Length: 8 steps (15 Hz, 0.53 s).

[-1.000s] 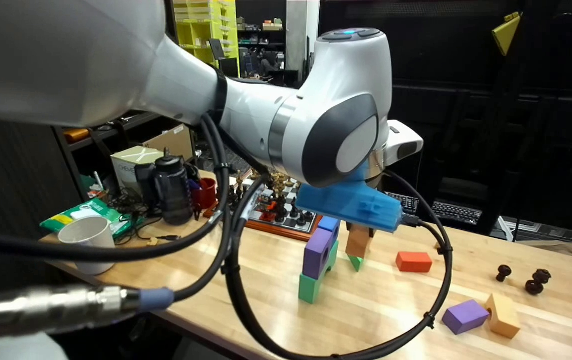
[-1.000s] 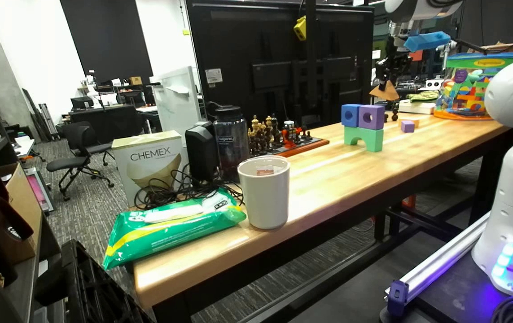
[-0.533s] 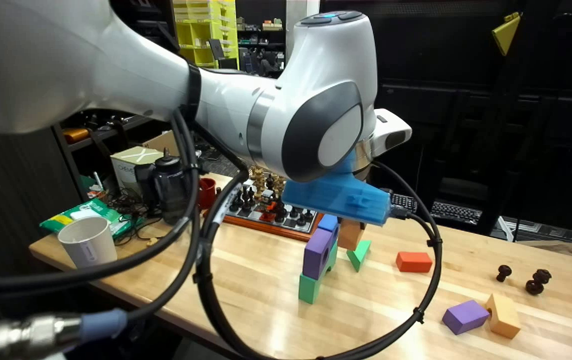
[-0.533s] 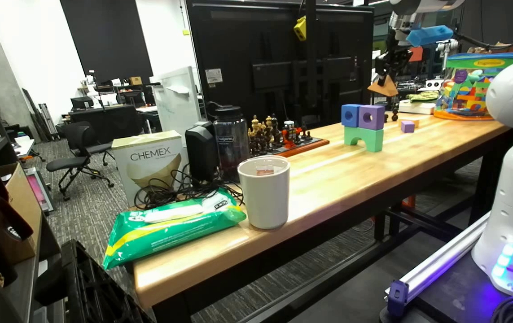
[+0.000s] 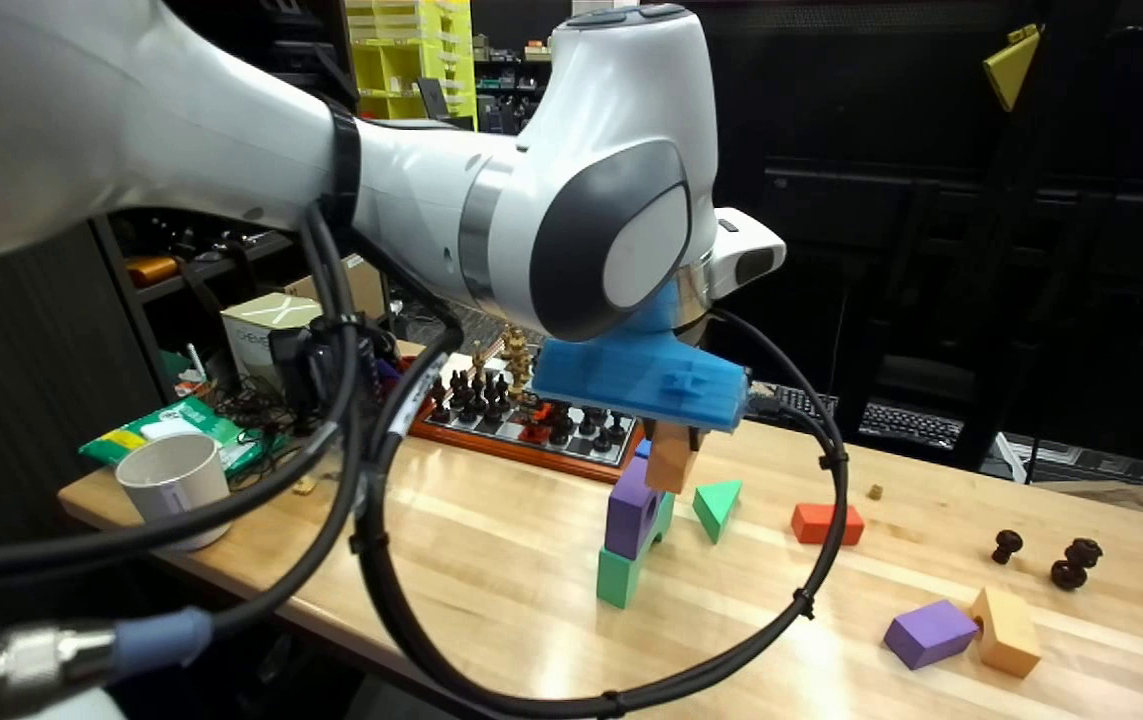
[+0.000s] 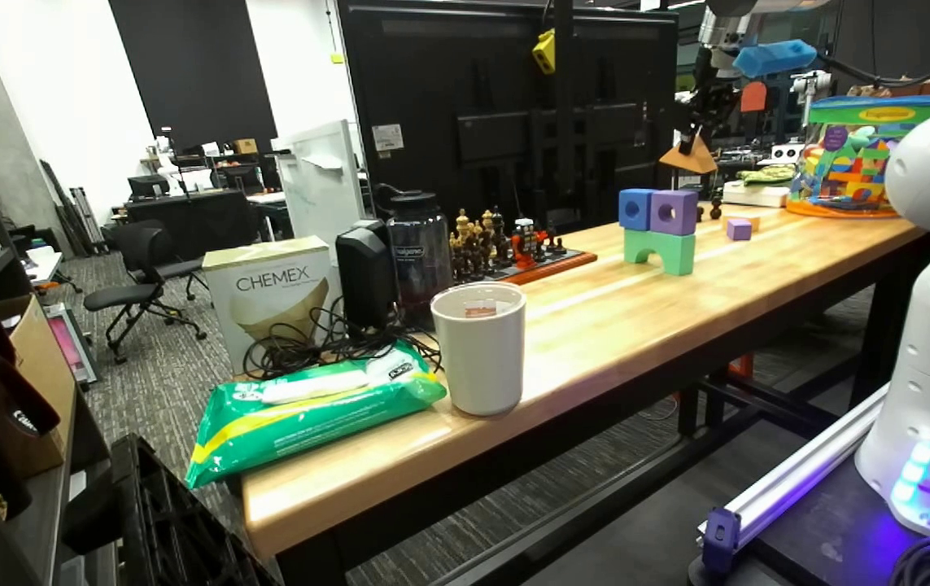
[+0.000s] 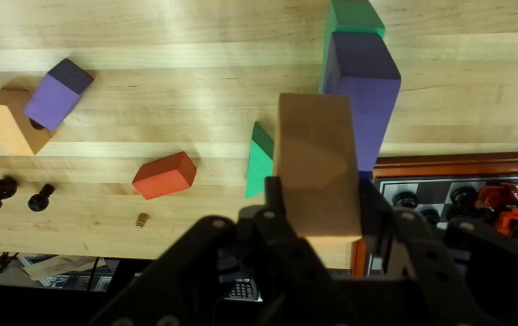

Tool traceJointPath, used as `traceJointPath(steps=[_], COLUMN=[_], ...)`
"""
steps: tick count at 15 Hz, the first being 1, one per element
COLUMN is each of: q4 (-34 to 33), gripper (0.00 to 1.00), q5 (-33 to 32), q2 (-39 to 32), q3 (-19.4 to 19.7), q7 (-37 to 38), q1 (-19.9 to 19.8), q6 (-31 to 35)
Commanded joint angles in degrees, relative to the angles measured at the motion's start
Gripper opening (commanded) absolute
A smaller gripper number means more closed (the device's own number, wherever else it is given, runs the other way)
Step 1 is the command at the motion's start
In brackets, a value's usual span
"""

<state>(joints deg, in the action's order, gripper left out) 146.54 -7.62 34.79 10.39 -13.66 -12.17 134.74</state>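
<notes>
Shifted leftward in one exterior view, the tool [image 7: 320,191], jaws part-closed and gripping an orange triangular block [image 6: 702,158], aloft at upper right, above a purple block [image 6: 686,216] atop a green arch [image 6: 660,243].

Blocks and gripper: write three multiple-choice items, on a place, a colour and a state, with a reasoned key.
1. Where is the holed blue block?
A) on the chessboard
B) on the green arch
C) in the mug

2. The triangular block on the table is:
A) green
B) red
C) purple

3. The gripper is:
A) open
B) out of view
C) shut on the orange wedge

1 B: the arch stands under it.
2 A: its face shows green.
3 C: the wedge hangs clamped in it.
</notes>
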Motion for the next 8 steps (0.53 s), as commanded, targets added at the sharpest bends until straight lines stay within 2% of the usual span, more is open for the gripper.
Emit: traceJointPath(steps=[1, 8], q4=[0.8, -0.2], gripper=[0.17, 0.17], q5=[-0.7, -0.7], q2=[2.6, 1.9], q3=[-1.0, -2.3], q7=[0.1, 0.3], q1=[1.8, 4.0], q6=[-2.7, -4.4])
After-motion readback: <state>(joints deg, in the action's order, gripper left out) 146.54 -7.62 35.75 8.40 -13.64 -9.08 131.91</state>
